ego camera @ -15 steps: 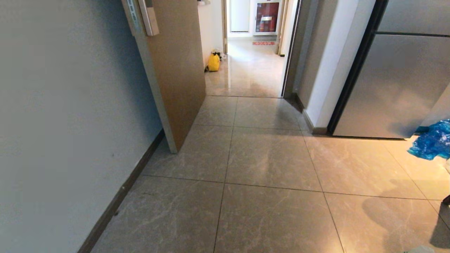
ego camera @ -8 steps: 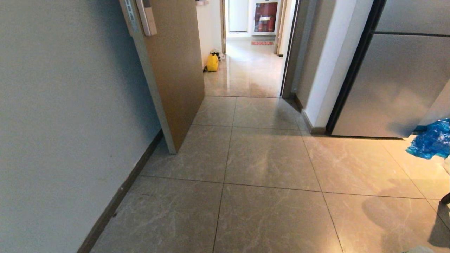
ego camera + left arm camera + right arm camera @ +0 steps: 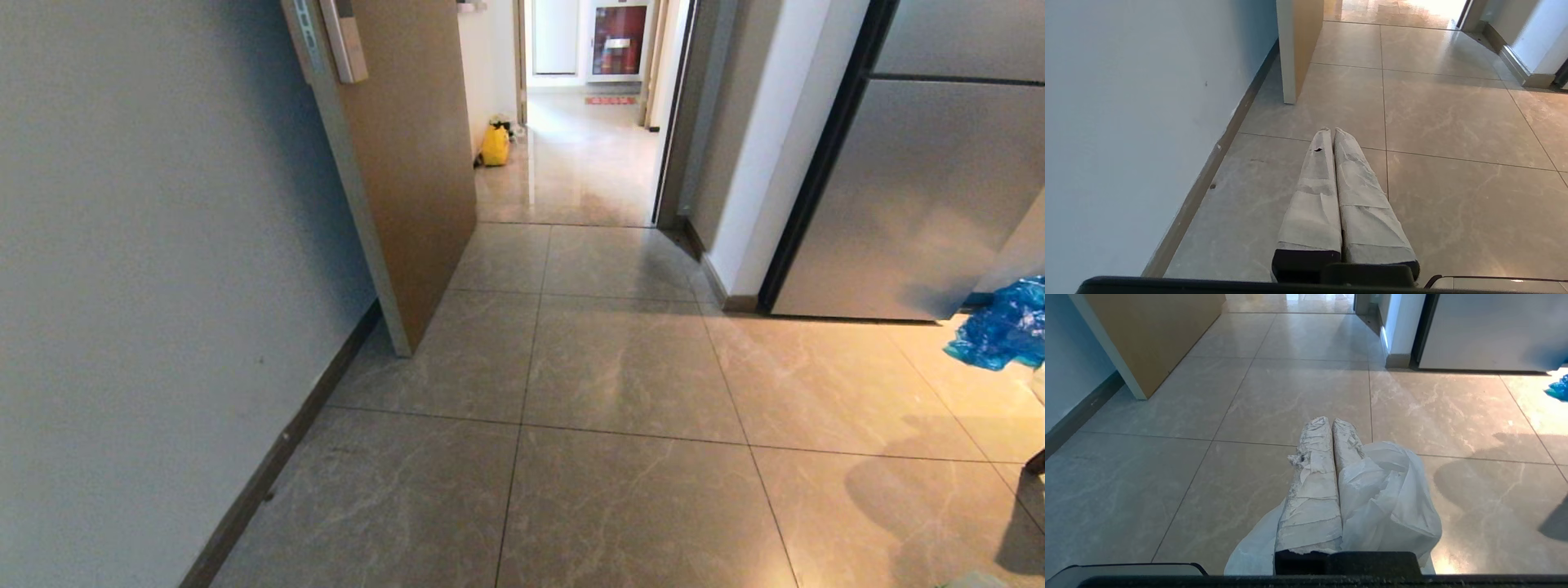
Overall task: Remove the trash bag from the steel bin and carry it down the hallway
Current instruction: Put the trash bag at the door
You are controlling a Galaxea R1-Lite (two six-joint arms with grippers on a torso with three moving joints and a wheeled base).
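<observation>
Right wrist view: trash bag (image 3: 1392, 498) pinched between pressed-together right fingers (image 3: 1314, 473).

The left gripper (image 3: 1331, 131) is closed and empty, and the right gripper (image 3: 1330, 421) is closed on white plastic.

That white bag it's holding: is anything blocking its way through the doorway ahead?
Nothing visible does. The right gripper grips the trash bag, and the tiled floor runs bare to the hallway. The open door stands left of the path; a yellow bag sits against the hallway wall.
</observation>
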